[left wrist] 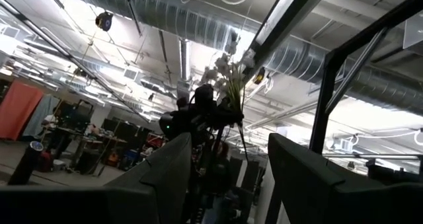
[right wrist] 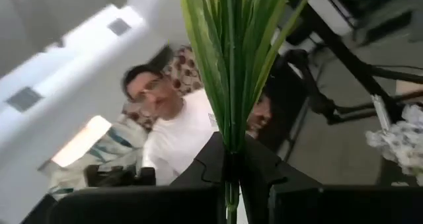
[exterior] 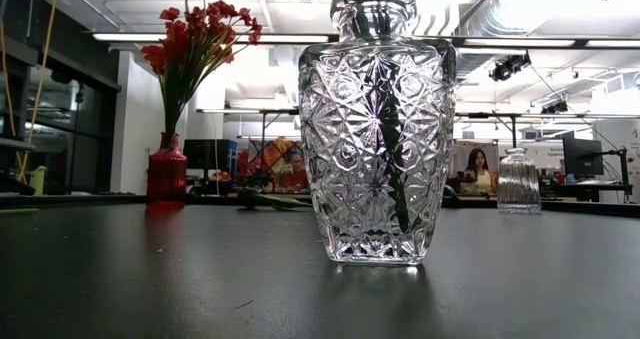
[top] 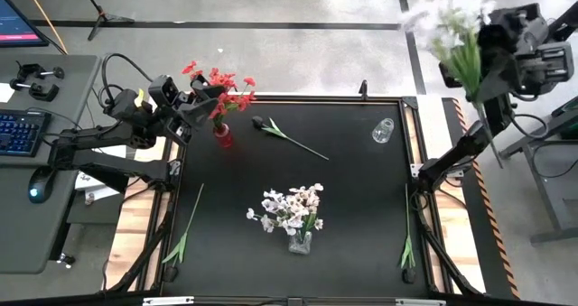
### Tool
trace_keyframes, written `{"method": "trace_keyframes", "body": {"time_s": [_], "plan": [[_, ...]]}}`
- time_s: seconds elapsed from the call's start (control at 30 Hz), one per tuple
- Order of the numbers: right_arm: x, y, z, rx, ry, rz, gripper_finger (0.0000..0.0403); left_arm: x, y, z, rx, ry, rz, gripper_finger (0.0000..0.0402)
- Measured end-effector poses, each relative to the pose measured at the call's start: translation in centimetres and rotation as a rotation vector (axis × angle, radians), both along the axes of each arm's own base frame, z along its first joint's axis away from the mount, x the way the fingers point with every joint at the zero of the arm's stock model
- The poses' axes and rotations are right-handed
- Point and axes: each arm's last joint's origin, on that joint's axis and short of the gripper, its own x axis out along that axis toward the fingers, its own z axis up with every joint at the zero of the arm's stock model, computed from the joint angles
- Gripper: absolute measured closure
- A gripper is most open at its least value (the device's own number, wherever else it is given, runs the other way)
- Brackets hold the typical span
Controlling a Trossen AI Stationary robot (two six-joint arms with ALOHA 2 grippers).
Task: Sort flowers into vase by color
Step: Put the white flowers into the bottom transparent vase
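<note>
Red blossom sprays (top: 221, 85) stand upright in a small red vase (top: 223, 136) at the table's far left part. A cluster of white blossom sprays (top: 291, 208) stands in a clear cut-glass vase (top: 301, 243) near the front centre. A dark tulip-like flower (top: 287, 135) lies flat on its long green stem, just right of the red vase. Two more dark tulip-like flowers lie flat, one (top: 185, 230) at the front left edge, another (top: 407, 245) at the front right edge. A bunch of white flowers (top: 452, 26) is held high beyond the table's far right corner, its green leaves (right wrist: 231, 65) pinched together. A small empty clear vase (top: 383, 131) stands at the far right.
</note>
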Motion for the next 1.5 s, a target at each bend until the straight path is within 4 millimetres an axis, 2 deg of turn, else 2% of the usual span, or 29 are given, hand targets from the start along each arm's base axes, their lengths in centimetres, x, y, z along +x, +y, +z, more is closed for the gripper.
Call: {"method": "trace_keyframes", "body": {"time_s": [0.07,0.2,0.33,0.47,0.6,0.7,0.8,0.93,1.03,1.17,1.3,1.5], "plan": [[0.4,-0.2,-0.1,-0.006,0.008,0.006,0.0390,0.0,0.0,0.0,0.000,0.000,0.000,0.0213],[2.5,-1.3,-0.5,0.041,0.068,0.052,0.0390,0.0,0.0,0.0,0.000,0.000,0.000,0.0213],[7.2,-2.1,-0.7,0.200,0.278,0.198,0.0390,-0.2,0.0,0.1,0.003,-0.002,0.002,0.0213],[12.8,-0.6,-1.1,0.390,0.485,0.434,0.0390,-0.8,-0.1,0.3,0.033,-0.020,0.021,0.0213],[17.0,2.7,-1.4,0.641,0.588,0.668,0.0390,-1.6,-0.2,0.7,0.049,-0.040,0.029,0.0213],[18.2,5.0,-1.1,0.850,0.622,0.790,0.0390,-2.4,-0.3,1.0,0.061,-0.062,0.018,0.0213],[18.1,6.3,-0.4,1.047,0.588,0.871,0.0390,-3.1,-0.4,1.2,0.071,-0.076,0.007,0.0213],[18.2,6.3,0.2,1.308,0.586,0.866,0.0390,-4.0,-0.5,1.4,0.073,-0.087,0.006,0.0213],[19.5,5.8,-0.1,1.525,0.721,0.827,0.0390,-4.4,-0.6,1.5,0.070,-0.094,0.000,0.0213],[22.8,5.4,-2.0,1.719,0.887,0.851,0.0390,-4.6,-0.8,1.5,0.076,-0.085,-0.062,0.0213],[25.7,6.1,-4.1,1.754,0.947,1.100,0.0390,-4.6,-0.9,1.4,0.082,-0.072,-0.101,0.0213],[29.0,9.8,-7.8,1.772,0.886,1.457,0.0390,-4.6,-0.9,1.4,0.080,-0.071,-0.114,0.0213]]}}
